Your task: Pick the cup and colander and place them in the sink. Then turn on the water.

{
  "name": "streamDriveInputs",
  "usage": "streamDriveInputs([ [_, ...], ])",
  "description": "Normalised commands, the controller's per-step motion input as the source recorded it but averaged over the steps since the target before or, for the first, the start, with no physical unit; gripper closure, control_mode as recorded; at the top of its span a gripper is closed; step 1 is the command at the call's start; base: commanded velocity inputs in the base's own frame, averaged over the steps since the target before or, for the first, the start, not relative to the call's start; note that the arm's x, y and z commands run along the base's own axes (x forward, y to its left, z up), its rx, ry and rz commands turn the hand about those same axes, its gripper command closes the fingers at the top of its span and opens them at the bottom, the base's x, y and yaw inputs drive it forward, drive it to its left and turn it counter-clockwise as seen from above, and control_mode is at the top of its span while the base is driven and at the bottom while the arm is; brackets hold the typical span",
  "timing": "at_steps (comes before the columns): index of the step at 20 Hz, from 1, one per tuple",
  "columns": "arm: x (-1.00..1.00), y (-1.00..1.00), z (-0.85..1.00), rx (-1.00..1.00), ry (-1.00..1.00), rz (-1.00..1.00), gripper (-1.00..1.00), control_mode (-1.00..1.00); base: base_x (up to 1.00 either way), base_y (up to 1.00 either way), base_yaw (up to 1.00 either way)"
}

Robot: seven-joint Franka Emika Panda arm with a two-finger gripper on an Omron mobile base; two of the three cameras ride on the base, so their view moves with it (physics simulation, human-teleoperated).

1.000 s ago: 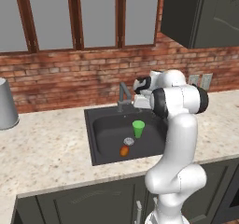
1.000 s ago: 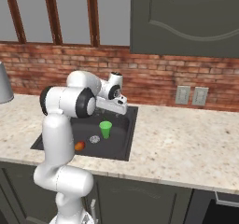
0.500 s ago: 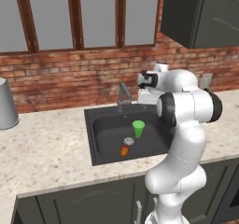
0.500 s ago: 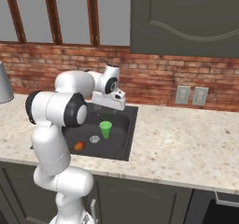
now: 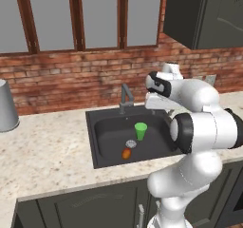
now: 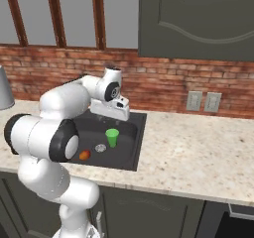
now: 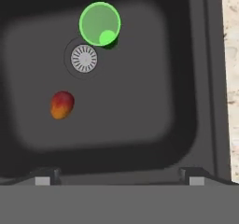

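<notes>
Brick wall and dark window frames back a pale speckled counter [image 5: 52, 146] with a dark sink [image 5: 102, 132] set into it. The green cup [image 5: 140, 130] stands upright in the basin, just beside the round drain [image 5: 131, 144], with a small red-orange fruit [image 5: 126, 153] lying a little further toward the front wall. Above the basin's right rear hangs the gripper [image 7: 116, 174], looking almost straight down, its jaws spread wide and holding nothing; from the hand view the cup [image 7: 100, 24] sits ahead and slightly to one side, apart from the fingertips [image 7: 43, 180]. With the cup placed, the colander looks like the next thing to fetch, and none of the pictures let me place it, so which way the arm must swing cannot be told. The faucet [image 5: 125, 96] rises at the back rim, close to the left of the hand, and is the nearest thing to brush on any move out that way. A tall grey metal canister [image 5: 5, 106] stands on the counter far left, well apart from the sink. No water runs from the spout.
</notes>
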Motion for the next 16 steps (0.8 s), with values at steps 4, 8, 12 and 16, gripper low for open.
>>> streamDriveInputs([
  [4,-0.54,0.15,0.21,-0.02,0.0,0.0,-1.0,-1.0,0.0,0.0,0.0],
  [8,-0.52,0.22,0.25,-0.03,0.0,0.0,-1.0,-1.0,0.0,0.0,0.0],
  [12,-0.39,0.14,0.19,0.0,0.0,0.0,-1.0,-1.0,0.0,0.0,0.0],
  [16,-0.37,0.08,0.01,0.0,-0.02,0.0,-1.0,-1.0,0.0,0.0,0.0],
])
